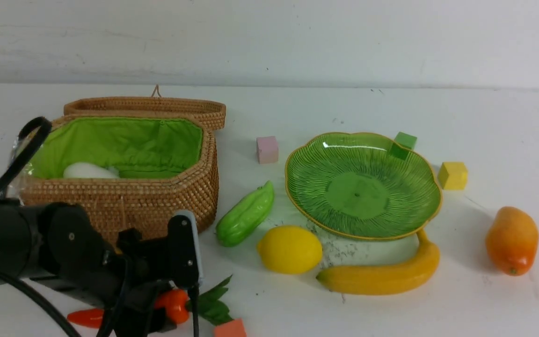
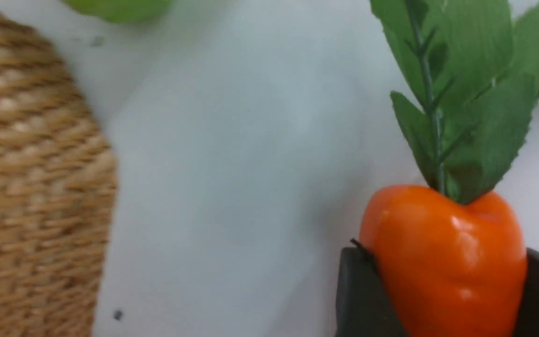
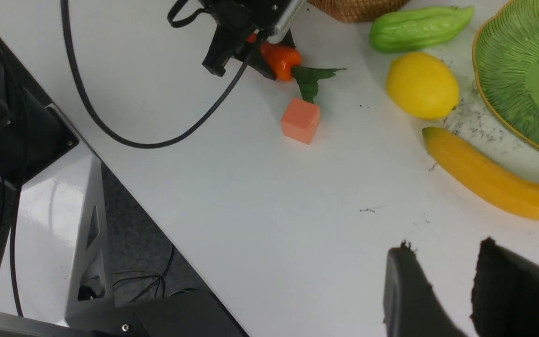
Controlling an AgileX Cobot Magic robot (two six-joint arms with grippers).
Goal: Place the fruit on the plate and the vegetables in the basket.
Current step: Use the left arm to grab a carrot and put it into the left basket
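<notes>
My left gripper (image 1: pixel 166 309) is shut on the red-orange carrot-like vegetable (image 2: pixel 442 262), low by the table's front edge in front of the basket (image 1: pixel 124 201); its leaves (image 1: pixel 213 302) point right. The open wicker basket holds the white radish (image 1: pixel 87 171). The green gourd (image 1: pixel 246 214) lies between basket and plate. The leaf-shaped green plate (image 1: pixel 363 187) has nothing on it. The lemon (image 1: pixel 289 249) and banana (image 1: pixel 382 276) lie in front of it, the mango (image 1: pixel 512 239) to its right. My right gripper (image 3: pixel 445 248) is open over bare table near the banana (image 3: pixel 489 178).
Small cubes lie about: pink (image 1: pixel 267 150) behind the gourd, green (image 1: pixel 403 144) behind the plate's rim, yellow (image 1: pixel 453 175) right of the plate, orange (image 3: pixel 301 120) next to the carrot's leaves. The basket's lid (image 1: pixel 148 106) lies open behind it. The table's front edge is close to my left gripper.
</notes>
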